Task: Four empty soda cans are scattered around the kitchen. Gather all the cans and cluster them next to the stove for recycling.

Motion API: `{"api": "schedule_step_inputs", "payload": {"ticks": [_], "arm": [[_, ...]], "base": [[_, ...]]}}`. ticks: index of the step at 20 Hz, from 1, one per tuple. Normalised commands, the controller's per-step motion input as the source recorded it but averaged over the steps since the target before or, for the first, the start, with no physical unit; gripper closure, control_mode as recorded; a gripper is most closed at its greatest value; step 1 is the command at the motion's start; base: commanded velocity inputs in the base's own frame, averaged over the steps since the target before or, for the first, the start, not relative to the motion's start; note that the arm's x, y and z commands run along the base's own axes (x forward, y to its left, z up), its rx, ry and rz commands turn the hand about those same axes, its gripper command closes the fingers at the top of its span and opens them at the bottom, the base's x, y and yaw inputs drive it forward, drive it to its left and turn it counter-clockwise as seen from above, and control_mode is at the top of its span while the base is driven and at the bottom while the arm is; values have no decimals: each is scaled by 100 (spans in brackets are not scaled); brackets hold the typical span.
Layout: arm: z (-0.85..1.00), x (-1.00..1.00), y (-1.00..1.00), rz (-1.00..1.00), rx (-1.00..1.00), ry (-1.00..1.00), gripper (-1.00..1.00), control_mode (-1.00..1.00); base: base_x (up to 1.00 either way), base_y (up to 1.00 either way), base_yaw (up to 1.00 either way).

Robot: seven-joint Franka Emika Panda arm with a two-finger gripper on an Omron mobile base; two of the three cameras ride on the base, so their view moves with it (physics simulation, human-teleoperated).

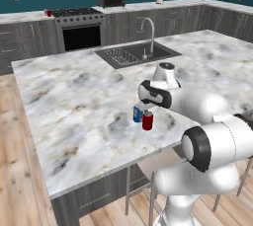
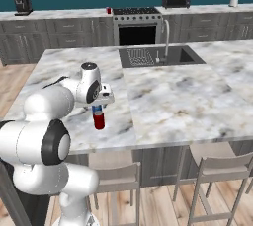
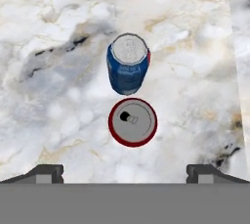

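A red can (image 3: 133, 122) stands upright on the marble table (image 1: 79, 106), near its front edge, and a blue can (image 3: 128, 69) stands upright just beside it, on the side away from that edge; in the hand view the two nearly touch, the red one seen straight down on its silver top with the pull tab. In the left base view the red can (image 1: 147, 120) sits to the right of the blue can (image 1: 138, 113), both just in front of the arm's wrist; in the right base view the red can (image 2: 99, 120) is in plain sight while the blue can (image 2: 97, 108) is mostly hidden behind the hand. The tool (image 3: 125, 171) hangs above the red can with its jaws spread wide, one dark fingertip (image 3: 46, 172) at either side of the hand view, touching neither can. Farther back the table carries a sink (image 1: 129, 55) with a curved tap (image 1: 148, 35). Against the far wall stands the stove (image 1: 79, 28), and another small red can (image 1: 48, 13) sits on the counter just to its left.
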Motion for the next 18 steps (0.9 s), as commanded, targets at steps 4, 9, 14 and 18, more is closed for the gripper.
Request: {"api": "schedule_step_inputs", "payload": {"ticks": [4, 9, 14, 18], "arm": [[-9, 4, 1, 0, 0, 0, -100, -100], [-23, 1, 8, 0, -3, 0, -100, -100], [-26, 0, 10, 0, -3, 1, -100, -100], [-15, 22, -2, 0, 0, 0, -100, -100]], "base": [[0, 0, 0], [0, 0, 0], [0, 0, 0], [0, 0, 0]]}}
